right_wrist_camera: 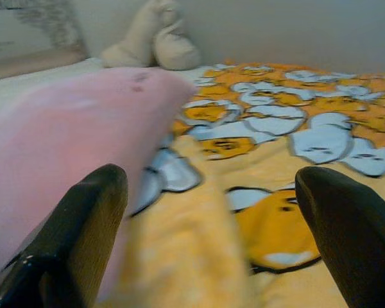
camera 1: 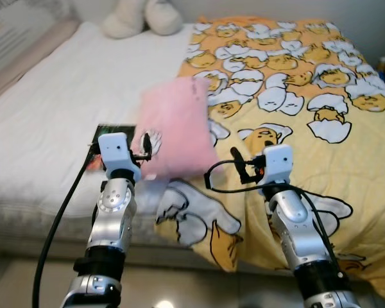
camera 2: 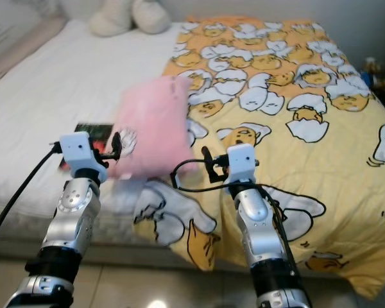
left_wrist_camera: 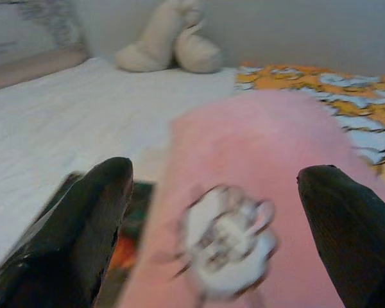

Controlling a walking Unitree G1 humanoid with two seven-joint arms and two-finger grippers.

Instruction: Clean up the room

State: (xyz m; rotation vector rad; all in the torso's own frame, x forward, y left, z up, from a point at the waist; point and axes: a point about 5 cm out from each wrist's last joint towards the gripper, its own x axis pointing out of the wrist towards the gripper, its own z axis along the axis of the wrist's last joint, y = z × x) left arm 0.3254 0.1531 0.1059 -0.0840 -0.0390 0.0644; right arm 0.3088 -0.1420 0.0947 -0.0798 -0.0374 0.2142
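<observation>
A pink pillow (camera 1: 176, 128) with a small white patch (left_wrist_camera: 228, 237) is near the bed's front edge, tilted up and blurred. It lies partly on the white sheet (camera 1: 58, 96) and partly on the yellow egg-print blanket (camera 1: 295, 96). My left gripper (camera 1: 145, 147) is open right at the pillow's lower left corner, and the left wrist view has the pillow (left_wrist_camera: 263, 167) between the spread fingers (left_wrist_camera: 77, 224). My right gripper (camera 1: 239, 165) is open just right of the pillow, over the blanket, holding nothing. In the right wrist view the pillow (right_wrist_camera: 58, 128) sits off to one side.
A dark flat book-like thing (camera 1: 108, 138) lies on the sheet, partly under the pillow. A cream plush toy (camera 1: 141, 16) sits at the head of the bed. A folded-over flap of the blanket (camera 1: 192, 218) hangs at the front edge between my arms.
</observation>
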